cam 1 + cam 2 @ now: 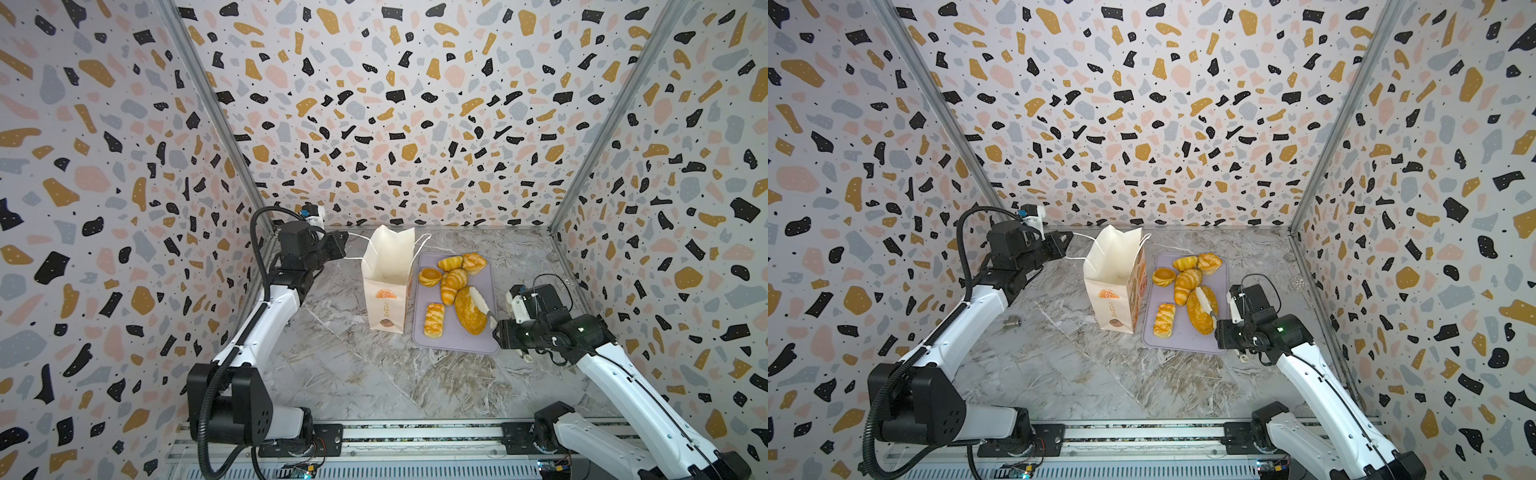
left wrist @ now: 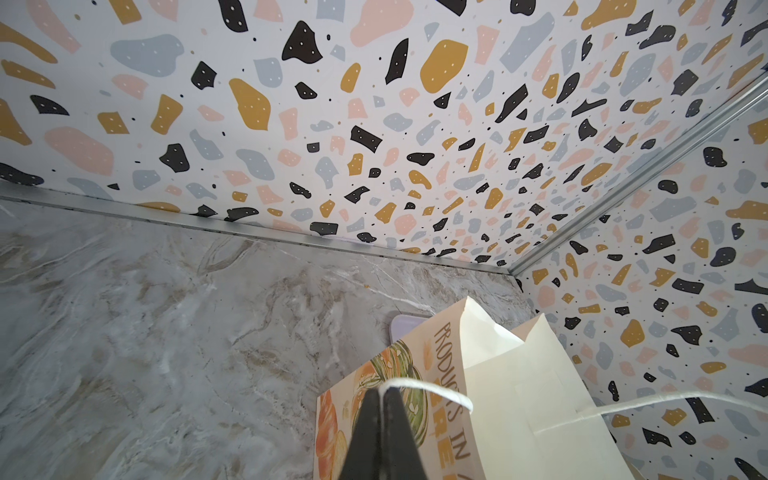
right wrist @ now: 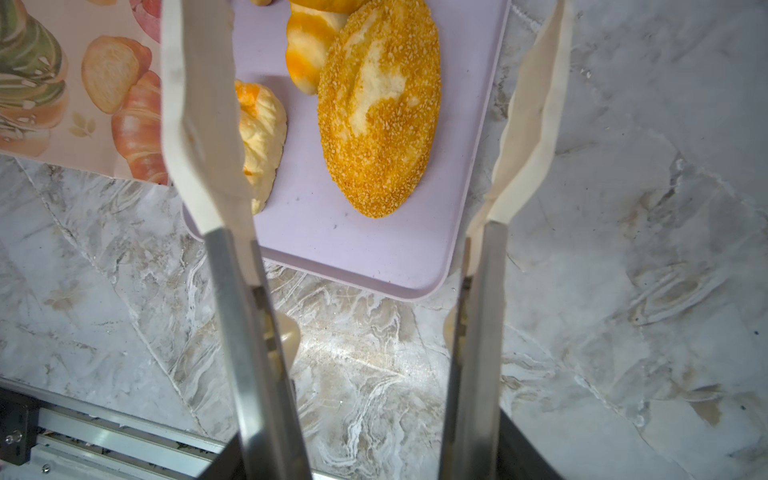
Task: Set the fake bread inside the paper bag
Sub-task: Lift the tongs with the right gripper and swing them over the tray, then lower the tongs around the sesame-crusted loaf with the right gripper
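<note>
The paper bag (image 1: 386, 291) (image 1: 1113, 291) (image 2: 519, 395) stands upright with its mouth open, left of a lilac tray (image 1: 457, 345) (image 1: 1183, 343) (image 3: 353, 257). My left gripper (image 1: 345, 243) (image 1: 1069, 240) (image 2: 381, 392) is shut on the bag's white string handle (image 2: 436, 388) and holds it out to the left. The fake bread lies on the tray: a seeded loaf (image 1: 467, 318) (image 3: 378, 124), a plaited pastry (image 1: 434, 320) (image 3: 262, 137), a round bun (image 1: 430, 276) and striped rolls (image 1: 453, 284). My right gripper (image 1: 490, 299) (image 3: 370, 62) hangs open above the loaf, its long cream-tipped fingers (image 3: 199, 104) empty.
Patterned walls close in the marble table on three sides. A metal rail (image 1: 415, 432) runs along the front edge. A small metal part (image 1: 1011, 322) lies on the table beside the left arm. The bag almost touches the tray's left edge.
</note>
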### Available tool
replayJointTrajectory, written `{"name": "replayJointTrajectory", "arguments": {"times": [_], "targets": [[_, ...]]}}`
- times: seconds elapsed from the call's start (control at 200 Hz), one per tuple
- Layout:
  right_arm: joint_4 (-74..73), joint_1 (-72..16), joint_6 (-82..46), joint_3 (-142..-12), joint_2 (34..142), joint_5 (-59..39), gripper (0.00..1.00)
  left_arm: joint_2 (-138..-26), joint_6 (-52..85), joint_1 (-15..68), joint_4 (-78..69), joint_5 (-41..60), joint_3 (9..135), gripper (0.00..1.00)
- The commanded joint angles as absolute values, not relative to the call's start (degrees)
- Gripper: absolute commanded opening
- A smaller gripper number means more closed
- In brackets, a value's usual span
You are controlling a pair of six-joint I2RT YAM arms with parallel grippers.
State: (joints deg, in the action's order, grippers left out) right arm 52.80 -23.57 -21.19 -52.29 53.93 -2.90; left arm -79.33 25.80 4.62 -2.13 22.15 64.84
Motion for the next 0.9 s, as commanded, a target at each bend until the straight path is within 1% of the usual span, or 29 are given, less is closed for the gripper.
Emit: {"name": "replayJointTrajectory", "arguments": {"times": [0.0, 0.195, 0.36, 0.461, 0.576, 0.776, 0.891], "targets": [[53.35, -24.22, -21.37, -52.52, 54.84, -1.34, 0.65, -78.28, 24.26, 4.83, -2.91, 22.14, 64.89, 0.0], [53.62, -27.88, -20.33, -53.73, 60.39, -1.53, 0.65, -78.96, 25.96, 4.83, -4.48, 24.23, 64.43, 0.0], [56.96, -32.26, -19.39, -58.51, 66.96, 4.14, 0.65, -79.49, 26.46, 4.57, -4.11, 23.96, 64.73, 0.0], [57.0, -32.65, -19.09, -59.8, 69.4, 4.52, 0.66, -79.71, 26.27, 4.57, -3.88, 23.65, 64.59, 0.0], [57.24, -32.69, -19.83, -59.93, 71.65, 7.54, 0.66, -79.65, 26.17, 4.57, -3.47, 23.51, 64.69, 0.0], [57.3, -32.61, -20.49, -60.19, 75.29, 9.83, 0.67, -79.0, 25.93, 4.57, -3.52, 23.26, 64.62, 0.0], [56.2, -32.64, -20.45, -60.32, 76.21, 9.55, 0.67, -78.6, 25.75, 4.66, -4.08, 22.81, 64.2, 0.0]]}}
